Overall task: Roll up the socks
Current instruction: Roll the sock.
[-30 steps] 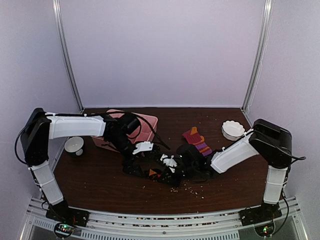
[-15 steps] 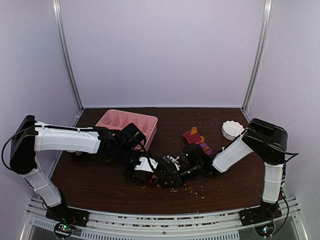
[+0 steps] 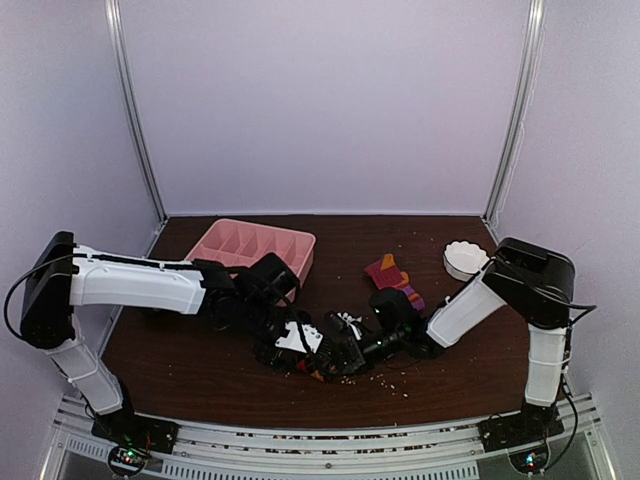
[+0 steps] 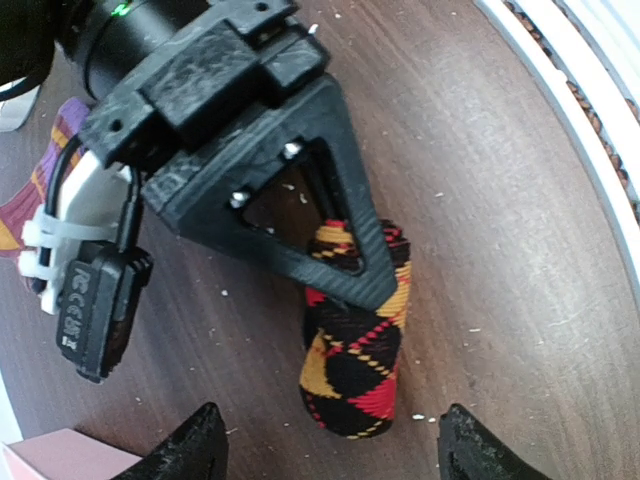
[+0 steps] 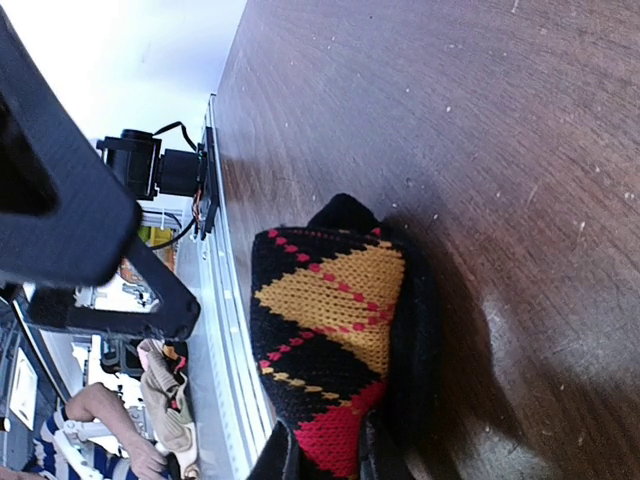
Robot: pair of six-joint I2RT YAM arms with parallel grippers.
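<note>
A rolled sock [image 4: 352, 360], knitted in black, yellow and red diamonds, lies on the dark wooden table near its front middle [image 3: 317, 374]. My right gripper [image 5: 335, 465] is shut on one end of this roll [image 5: 330, 330], pinching the red part. My left gripper [image 4: 335, 450] stands open, one fingertip on each side of the roll's free end and apart from it. In the top view the two grippers meet, left [image 3: 298, 348] and right [image 3: 345, 355]. A second sock [image 3: 393, 278], striped purple, orange and dark red, lies flat behind the right arm.
A pink compartment tray [image 3: 258, 245] stands at the back left, partly behind the left arm. A white fluted bowl [image 3: 465, 260] sits at the back right. Crumbs dot the wood near the grippers. The table's metal front rail [image 4: 590, 90] runs close by.
My left arm has shifted slightly, bringing its gripper over the rolled sock with the jaws narrowing. The right gripper has kept its hold and shifted slightly toward the front.
</note>
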